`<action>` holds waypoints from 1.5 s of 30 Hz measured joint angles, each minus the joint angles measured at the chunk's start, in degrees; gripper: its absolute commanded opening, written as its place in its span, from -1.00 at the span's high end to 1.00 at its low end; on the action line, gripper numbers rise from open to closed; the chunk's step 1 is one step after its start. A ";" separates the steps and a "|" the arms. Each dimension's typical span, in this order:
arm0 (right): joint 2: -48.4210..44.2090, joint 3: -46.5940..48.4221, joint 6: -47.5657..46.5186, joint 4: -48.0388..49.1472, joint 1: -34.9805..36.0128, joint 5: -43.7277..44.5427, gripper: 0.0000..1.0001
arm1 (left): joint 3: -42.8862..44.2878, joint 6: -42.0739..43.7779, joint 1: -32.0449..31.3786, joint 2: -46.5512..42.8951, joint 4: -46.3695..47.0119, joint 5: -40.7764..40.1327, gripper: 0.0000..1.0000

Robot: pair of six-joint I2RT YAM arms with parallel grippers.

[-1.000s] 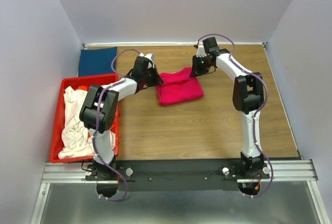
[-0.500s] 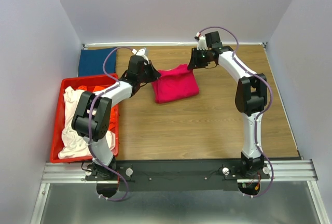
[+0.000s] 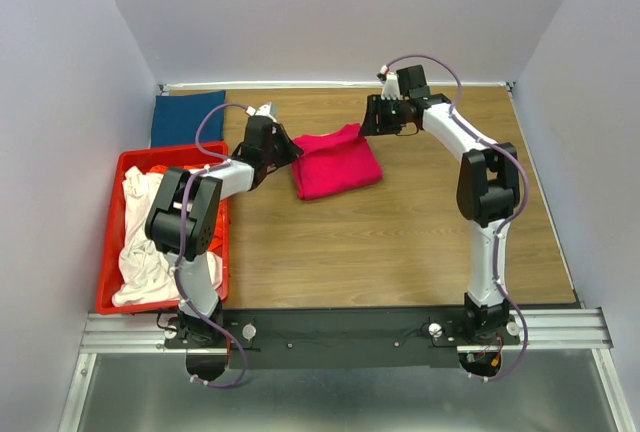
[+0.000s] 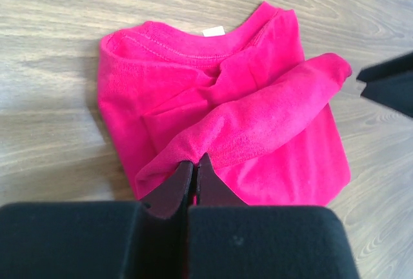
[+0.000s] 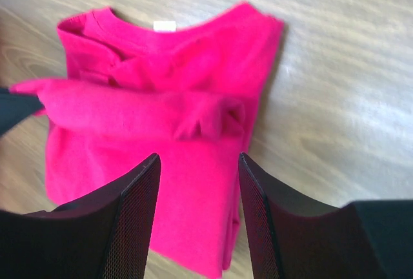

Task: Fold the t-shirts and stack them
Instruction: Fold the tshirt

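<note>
Near left, the crate [image 3: 108, 252] holds the white t-shirt [image 3: 140, 247] and an orange one, neither folded yet.

Mid-table, the pink t-shirt [image 3: 335, 164] is folded to a rough square with one fold ridged up across it. The left gripper [image 4: 195, 168] is pressed together on one end of that ridge. The right gripper [image 5: 199, 159] has just spread and let go, and I see nothing between its fingers. The shirt has slid slightly left.

My read is that the fold is done and stacking comes next, likely onto the blue t-shirt [image 3: 185, 118] at the far-left corner.
</note>
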 measured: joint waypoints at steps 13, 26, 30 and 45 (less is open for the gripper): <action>-7.61 -11.17 -0.04 8.94 -0.09 1.62 -0.17 | 5.84 1.33 0.98 2.40 0.13 0.28 0.32; -7.69 -14.69 -1.70 12.17 -0.11 -6.45 -0.06 | 2.08 1.05 4.28 -4.28 -0.94 -0.35 0.27; -7.69 -16.48 -1.20 14.53 -0.11 -12.98 0.05 | -0.46 2.05 1.29 -9.77 0.48 0.59 0.62; 15.47 3.82 7.80 23.10 -1.88 -29.00 0.07 | 10.91 -0.28 2.34 15.47 5.60 11.02 0.95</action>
